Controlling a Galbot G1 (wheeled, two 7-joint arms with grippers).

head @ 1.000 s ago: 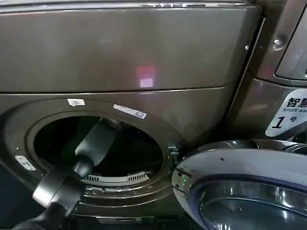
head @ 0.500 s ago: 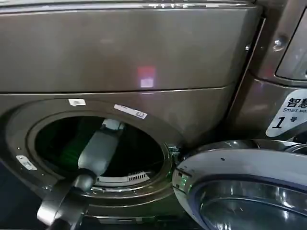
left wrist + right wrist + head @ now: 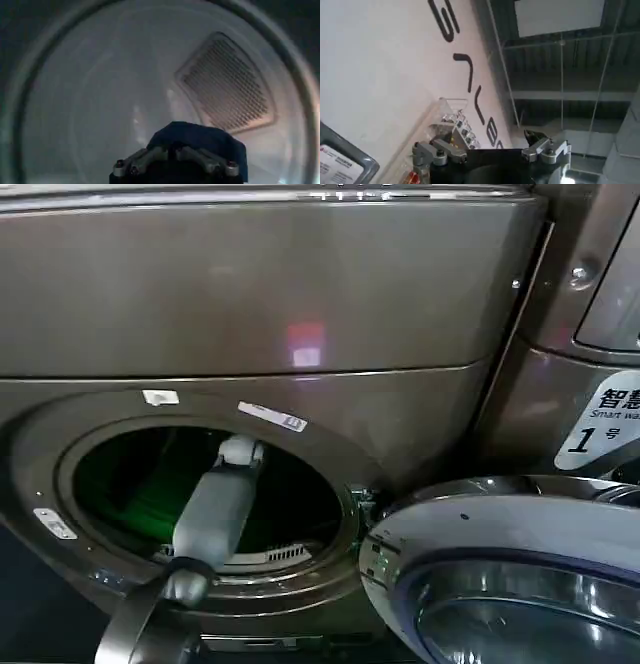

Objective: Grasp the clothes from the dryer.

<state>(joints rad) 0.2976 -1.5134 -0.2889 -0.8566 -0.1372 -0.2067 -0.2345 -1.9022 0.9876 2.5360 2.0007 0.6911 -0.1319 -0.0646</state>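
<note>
The dryer (image 3: 300, 294) is a brown-bronze front-loader, and its round porthole (image 3: 210, 484) stands open. My left arm (image 3: 215, 509) reaches through the porthole into the drum. Inside the pale steel drum (image 3: 100, 100), dark blue clothes (image 3: 200, 140) lie bunched right at my left gripper (image 3: 172, 150). Its fingers meet in the middle and are shut on the cloth. The right gripper (image 3: 485, 145) is held away from the machine, pointing up at a white wall with dark lettering. It is open, with nothing between its fingers.
The dryer's door (image 3: 500, 534), white-rimmed with a glass bowl, hangs open at the lower right. A like machine stands to the right, next to a white hexagonal sticker (image 3: 600, 419) marked "1". A perforated vent panel (image 3: 227, 85) sits on the drum's back wall.
My left arm has swung right and drawn back partly out of the drum, its forearm now standing steeper in the porthole. A green glow inside the drum has grown brighter.
</note>
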